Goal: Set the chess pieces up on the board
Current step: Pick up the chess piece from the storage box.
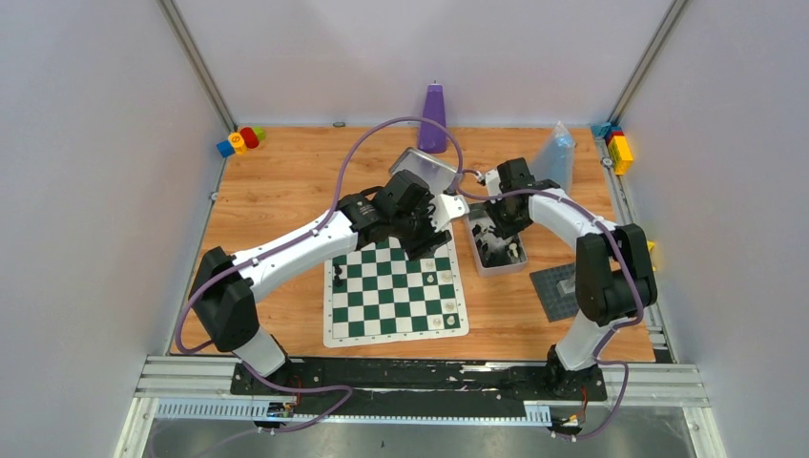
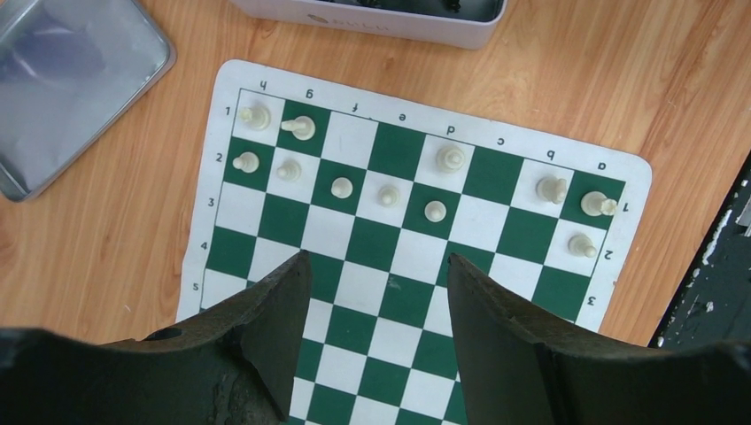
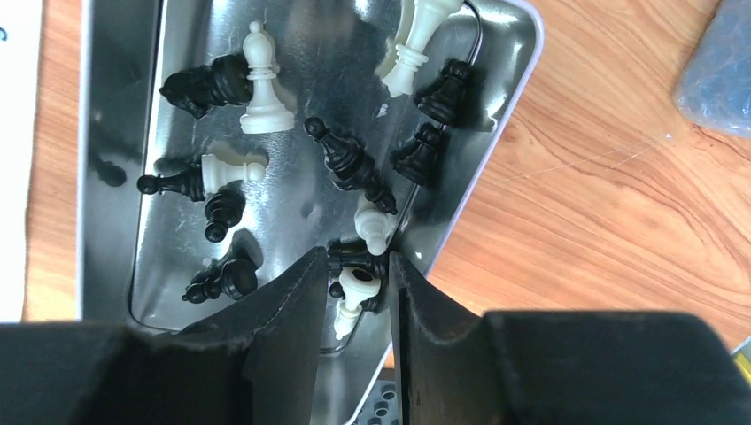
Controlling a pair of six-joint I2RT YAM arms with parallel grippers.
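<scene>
The left end effector (image 2: pixel 376 258) is held open above the board (image 2: pixel 496 235), where cream chess pieces (image 2: pixel 342 187) are stood. In the tin (image 3: pixel 106 133), a cream piece (image 3: pixel 359 283) is flanked by the right end effector (image 3: pixel 357 258); a grip cannot be confirmed.

Varnished wood-grain bench (image 3: pixel 620 177); the tin (image 3: pixel 328 80) is mirror-bright metal; the chess pieces (image 3: pixel 259 88) smooth, glossy plastic; the board (image 2: pixel 390 257) flat and matt; the right pincer (image 3: pixel 354 266) has coarse matt black fingers (image 3: pixel 283 336).
</scene>
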